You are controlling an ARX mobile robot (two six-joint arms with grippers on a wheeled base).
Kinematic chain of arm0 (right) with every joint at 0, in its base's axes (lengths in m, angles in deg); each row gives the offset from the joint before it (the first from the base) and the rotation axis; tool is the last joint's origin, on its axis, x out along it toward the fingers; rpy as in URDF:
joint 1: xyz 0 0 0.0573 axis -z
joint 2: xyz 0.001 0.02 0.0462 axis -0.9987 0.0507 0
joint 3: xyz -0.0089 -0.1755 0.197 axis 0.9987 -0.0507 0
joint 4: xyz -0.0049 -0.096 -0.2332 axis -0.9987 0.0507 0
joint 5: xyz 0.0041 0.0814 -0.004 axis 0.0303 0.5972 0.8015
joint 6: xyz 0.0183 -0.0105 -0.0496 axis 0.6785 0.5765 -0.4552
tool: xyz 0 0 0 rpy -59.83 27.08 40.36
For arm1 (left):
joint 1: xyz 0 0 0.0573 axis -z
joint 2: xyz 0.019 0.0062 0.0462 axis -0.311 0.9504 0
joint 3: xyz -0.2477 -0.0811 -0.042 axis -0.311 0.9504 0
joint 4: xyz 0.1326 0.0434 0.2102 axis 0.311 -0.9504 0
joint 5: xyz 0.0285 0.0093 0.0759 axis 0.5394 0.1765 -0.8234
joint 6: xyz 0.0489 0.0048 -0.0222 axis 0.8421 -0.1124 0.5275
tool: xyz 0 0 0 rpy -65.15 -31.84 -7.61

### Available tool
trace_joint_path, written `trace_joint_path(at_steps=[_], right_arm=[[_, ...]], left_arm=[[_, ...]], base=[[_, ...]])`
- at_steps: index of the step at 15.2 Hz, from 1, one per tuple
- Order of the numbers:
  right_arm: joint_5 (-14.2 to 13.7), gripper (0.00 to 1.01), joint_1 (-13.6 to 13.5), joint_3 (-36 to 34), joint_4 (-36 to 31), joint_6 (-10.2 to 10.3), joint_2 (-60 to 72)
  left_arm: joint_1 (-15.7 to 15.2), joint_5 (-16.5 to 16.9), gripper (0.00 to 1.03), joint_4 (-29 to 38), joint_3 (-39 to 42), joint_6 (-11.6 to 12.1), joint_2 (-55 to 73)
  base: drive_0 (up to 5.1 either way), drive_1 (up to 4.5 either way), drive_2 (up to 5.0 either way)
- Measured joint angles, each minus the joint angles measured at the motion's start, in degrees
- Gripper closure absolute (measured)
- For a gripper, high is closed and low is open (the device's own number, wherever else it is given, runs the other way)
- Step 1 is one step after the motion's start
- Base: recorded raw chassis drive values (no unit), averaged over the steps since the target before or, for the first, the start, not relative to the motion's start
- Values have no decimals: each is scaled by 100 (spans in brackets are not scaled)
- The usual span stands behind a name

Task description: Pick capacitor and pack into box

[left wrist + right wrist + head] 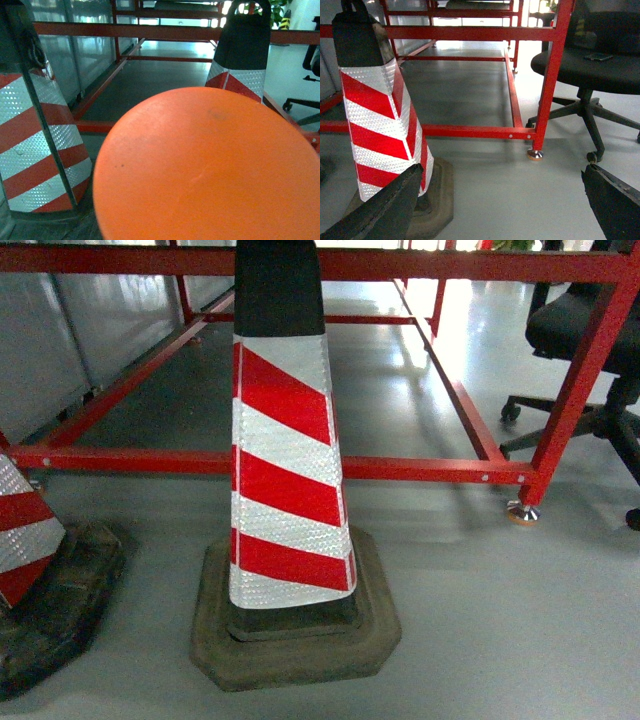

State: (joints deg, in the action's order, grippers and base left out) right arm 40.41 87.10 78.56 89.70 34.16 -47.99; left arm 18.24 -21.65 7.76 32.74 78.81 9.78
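Head: striped cone (288,470) before red frame (420,468); office chair (590,350) right of it.
Left wrist: orange disc (210,170) fills view; left pincer unseen.
Right wrist: right gripper (495,205) spread, empty, beside cone.
Box, capacitor: not visible.

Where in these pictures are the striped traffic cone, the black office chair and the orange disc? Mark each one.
striped traffic cone (288,490), head view, on its middle red band.
black office chair (600,70), right wrist view, on its seat cushion.
orange disc (210,170), left wrist view, on its top face.
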Motion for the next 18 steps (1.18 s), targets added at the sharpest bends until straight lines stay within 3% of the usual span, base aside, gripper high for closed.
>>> trace_joint_path(at_steps=[18], right_arm=[[4, 3, 0, 0, 0, -7, 0]], left_arm=[[0, 2, 59, -7, 0, 61, 0]], base=[[0, 0, 0]])
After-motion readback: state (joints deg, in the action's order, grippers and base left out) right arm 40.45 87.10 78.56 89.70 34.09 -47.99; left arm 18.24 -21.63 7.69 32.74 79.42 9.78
